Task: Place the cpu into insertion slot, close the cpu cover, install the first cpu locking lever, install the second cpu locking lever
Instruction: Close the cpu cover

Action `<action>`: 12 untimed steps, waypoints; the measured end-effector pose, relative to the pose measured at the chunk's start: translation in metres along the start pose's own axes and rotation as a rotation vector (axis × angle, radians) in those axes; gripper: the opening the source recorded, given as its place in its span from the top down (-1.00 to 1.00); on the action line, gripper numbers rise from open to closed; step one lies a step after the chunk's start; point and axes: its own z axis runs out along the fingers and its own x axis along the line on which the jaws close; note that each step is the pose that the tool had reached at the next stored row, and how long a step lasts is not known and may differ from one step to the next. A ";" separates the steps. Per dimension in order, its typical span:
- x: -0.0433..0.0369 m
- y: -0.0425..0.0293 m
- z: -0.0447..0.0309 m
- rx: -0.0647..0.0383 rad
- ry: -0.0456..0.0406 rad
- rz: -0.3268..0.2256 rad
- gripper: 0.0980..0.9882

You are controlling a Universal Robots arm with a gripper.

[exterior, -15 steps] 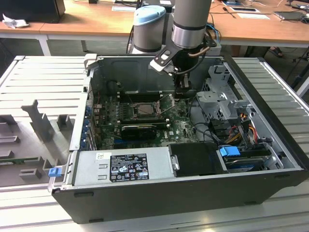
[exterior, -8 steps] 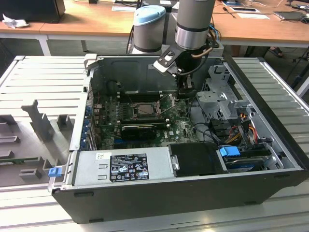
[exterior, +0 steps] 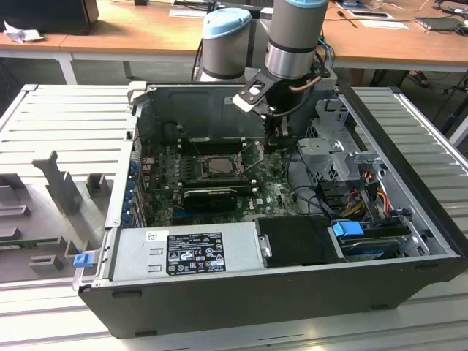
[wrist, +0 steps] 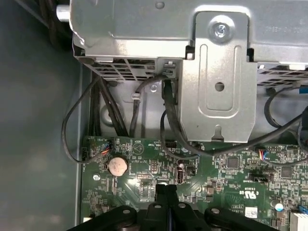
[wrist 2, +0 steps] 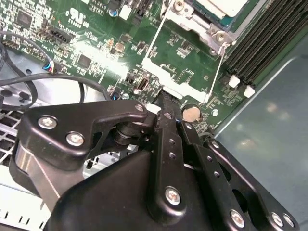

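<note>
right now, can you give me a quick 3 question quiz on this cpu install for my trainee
1. True or false: the cpu sits in the insertion slot.
2. Pick one. The cpu cover is: A closed flat over the chip, B raised open on its hinge, C lying outside the case.
3. Fill in: the jaws, with their tips by the cover's free edge, are ___.

Key: 1 true; 2 B; 3 shut.

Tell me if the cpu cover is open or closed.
Open. In the second wrist view the cpu cover is swung away from the insertion slot, leaving the cpu uncovered.
</note>
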 end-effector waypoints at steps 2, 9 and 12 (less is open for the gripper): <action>0.0001 -0.0018 -0.0003 0.008 0.0004 0.000 0.98; 0.0005 -0.0141 -0.0004 0.008 0.0003 0.000 0.98; 0.0007 -0.0211 -0.0004 0.008 0.0003 0.000 0.98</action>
